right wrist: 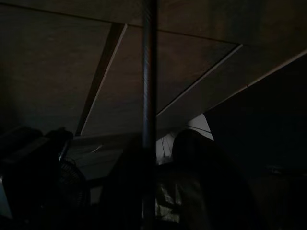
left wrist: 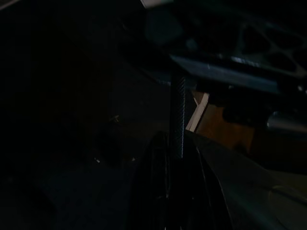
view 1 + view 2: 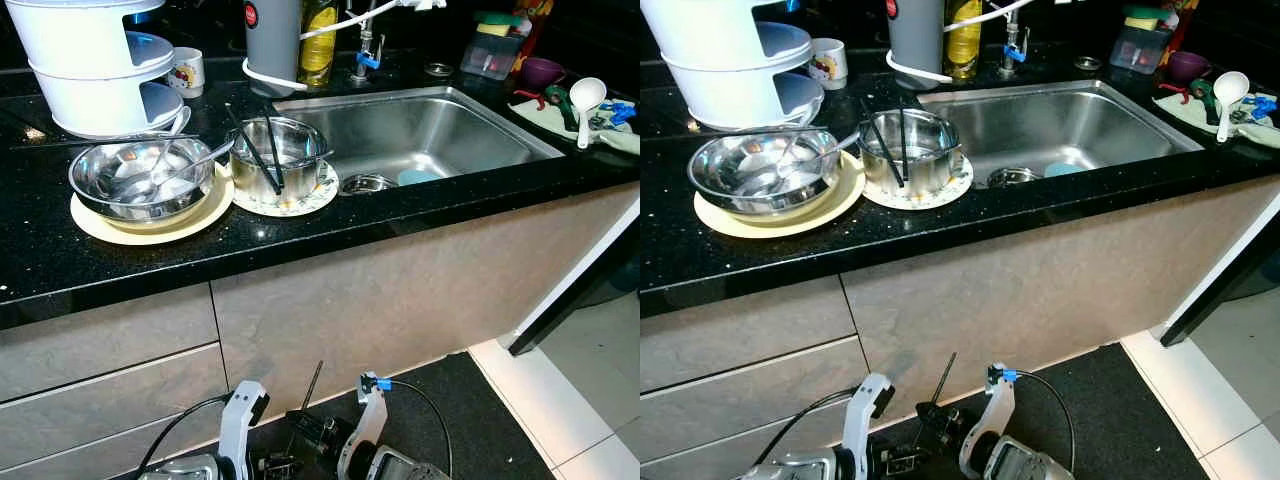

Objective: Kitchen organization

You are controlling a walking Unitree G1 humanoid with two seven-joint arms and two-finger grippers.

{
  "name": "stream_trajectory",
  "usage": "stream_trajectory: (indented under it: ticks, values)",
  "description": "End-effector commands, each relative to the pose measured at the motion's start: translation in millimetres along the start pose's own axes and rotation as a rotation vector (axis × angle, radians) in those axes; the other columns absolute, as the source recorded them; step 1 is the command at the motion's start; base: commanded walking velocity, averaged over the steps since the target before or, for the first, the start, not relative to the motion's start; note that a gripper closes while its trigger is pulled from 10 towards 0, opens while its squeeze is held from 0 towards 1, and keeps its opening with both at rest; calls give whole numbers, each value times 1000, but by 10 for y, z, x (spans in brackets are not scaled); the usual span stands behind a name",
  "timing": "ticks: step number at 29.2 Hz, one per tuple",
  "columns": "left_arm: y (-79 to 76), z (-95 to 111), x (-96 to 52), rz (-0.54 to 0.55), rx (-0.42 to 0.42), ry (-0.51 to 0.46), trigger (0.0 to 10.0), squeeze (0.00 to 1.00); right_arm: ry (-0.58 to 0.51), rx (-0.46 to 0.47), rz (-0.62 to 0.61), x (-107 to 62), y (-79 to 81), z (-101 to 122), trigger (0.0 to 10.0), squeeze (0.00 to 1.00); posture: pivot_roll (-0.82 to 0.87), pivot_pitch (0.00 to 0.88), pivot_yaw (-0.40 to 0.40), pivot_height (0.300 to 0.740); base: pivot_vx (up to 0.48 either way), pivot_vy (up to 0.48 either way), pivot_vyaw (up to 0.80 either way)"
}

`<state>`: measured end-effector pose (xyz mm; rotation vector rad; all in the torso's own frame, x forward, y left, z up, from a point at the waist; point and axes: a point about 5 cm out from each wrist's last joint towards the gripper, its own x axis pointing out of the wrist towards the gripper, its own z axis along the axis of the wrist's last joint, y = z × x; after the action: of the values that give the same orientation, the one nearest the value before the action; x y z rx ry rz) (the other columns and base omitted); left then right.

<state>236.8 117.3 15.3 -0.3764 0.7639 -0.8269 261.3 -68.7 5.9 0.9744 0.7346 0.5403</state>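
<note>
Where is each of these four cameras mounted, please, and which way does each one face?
Left eye view: on the head, looking down at the black countertop and sink; both arms low.
Right eye view: beside it, same scene; steel bowl shared.
Left wrist view: on the idle left arm, dark, facing a thin black rod.
Right wrist view: on the right arm, facing cabinet fronts and that rod.

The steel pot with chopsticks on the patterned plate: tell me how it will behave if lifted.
The steel pot looks rigid and smooth, likely slippery. The chopsticks lean loose inside, so they may slide or tip out. The patterned plate beneath is separate and probably stays behind.
</note>
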Motion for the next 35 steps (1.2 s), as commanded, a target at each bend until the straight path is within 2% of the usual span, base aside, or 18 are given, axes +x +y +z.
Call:
stream_trajectory:
  ticks: [1,2,3,4,6,7,8,9,23,27,28,30,35]
  values:
    - [-22,-30,-12,-25,-8,12,0,0,-6,6,-27,-28,-53,-21,4314,0,-45,177,-65,740,0,0,0]
    - [-23,-30,-12,-27,-9,13,0,0,-6,6,-27,-27,-53,-19,4314,0,-45,177,-65,740,0,0,0]
    - [-22,-30,-13,-28,-8,15,0,0,-7,4,-28,-24,-51,-15,6314,0,-46,175,-66,740,0,0,0]
    - [-23,-30,-15,-28,-8,16,0,0,-8,3,-29,-22,-50,-13,7569,0,-46,175,-66,740,0,0,0]
    - [-23,-30,-17,-28,-8,17,0,0,-9,2,-30,-21,-49,-12,7569,0,-46,175,-66,740,0,0,0]
    - [-24,-31,-21,-29,-6,20,0,0,-11,2,-29,-20,-47,-10,4980,0,-46,175,-66,740,0,0,0]
    - [-24,-31,-21,-29,-6,20,0,0,-11,2,-29,-20,-47,-10,4980,0,-46,175,-66,740,0,0,0]
    - [-26,-32,-23,-30,-5,22,0,0,-13,6,-24,-19,-43,-9,0,0,-46,175,-66,740,0,0,0]
    - [-24,-28,-20,-26,4,43,0,0,-29,16,-8,-22,-35,13,0,0,-48,175,-65,740,0,0,0]
    - [23,-43,-12,30,33,61,0,0,-33,14,-10,-28,-42,25,0,0,-48,175,-65,740,0,0,0]
    - [55,-37,-5,63,39,52,10000,1000,-35,12,-12,-31,-46,29,0,0,-48,175,-65,740,0,0,0]
    - [82,-26,2,87,40,42,10000,1000,-38,8,-18,-36,-54,36,0,0,-48,175,-65,740,0,0,0]
    - [109,-56,4,113,101,90,10000,1000,-40,-18,-54,-65,-113,41,0,0,-55,162,-66,740,0,0,0]
